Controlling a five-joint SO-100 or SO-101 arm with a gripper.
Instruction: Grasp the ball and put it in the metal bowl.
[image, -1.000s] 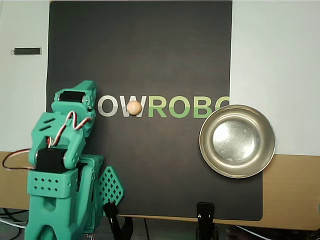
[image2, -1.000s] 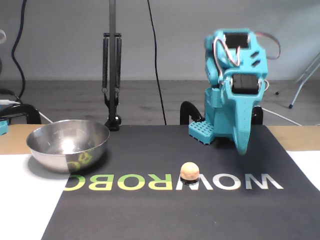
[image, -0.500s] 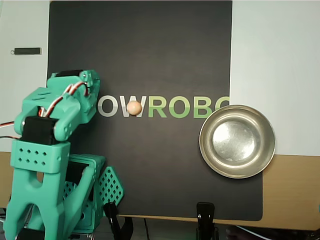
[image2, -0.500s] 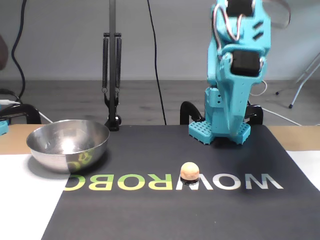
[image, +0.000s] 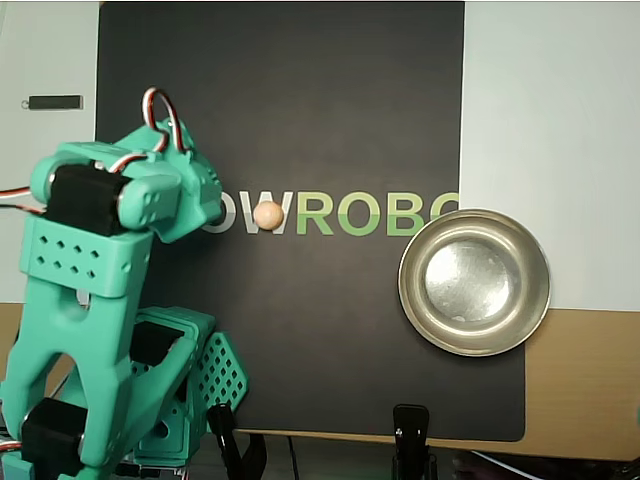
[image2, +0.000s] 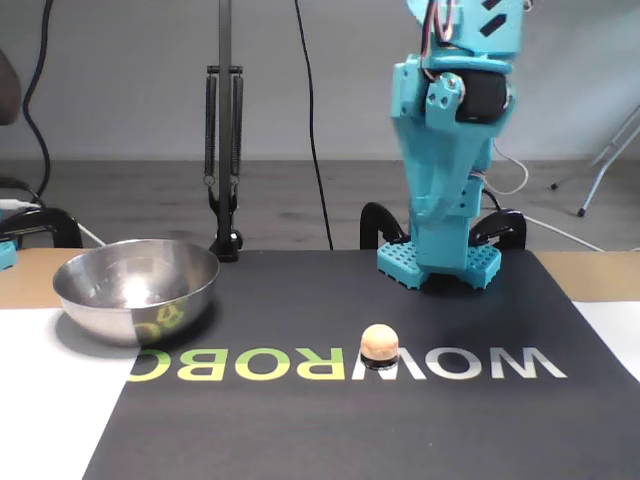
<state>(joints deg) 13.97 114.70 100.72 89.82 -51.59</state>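
Note:
The ball (image: 267, 215) is a small peach-tan sphere lying on the black mat's printed letters; it also shows in the fixed view (image2: 379, 342). The metal bowl (image: 408, 285) stands empty at the mat's right edge in the overhead view, and at the left in the fixed view (image2: 135, 305). My teal gripper (image2: 437, 225) hangs folded, pointing down in front of the arm's base, behind the ball and well above the mat. No gap shows between its jaws and it holds nothing. In the overhead view its head (image: 195, 205) sits just left of the ball.
The black mat (image: 300, 100) with the lettering covers the table's middle. Two black clamps (image: 410, 440) grip the table's near edge in the overhead view. A small black bar (image: 55, 102) lies at top left. A lamp arm (image2: 225, 150) stands behind the bowl.

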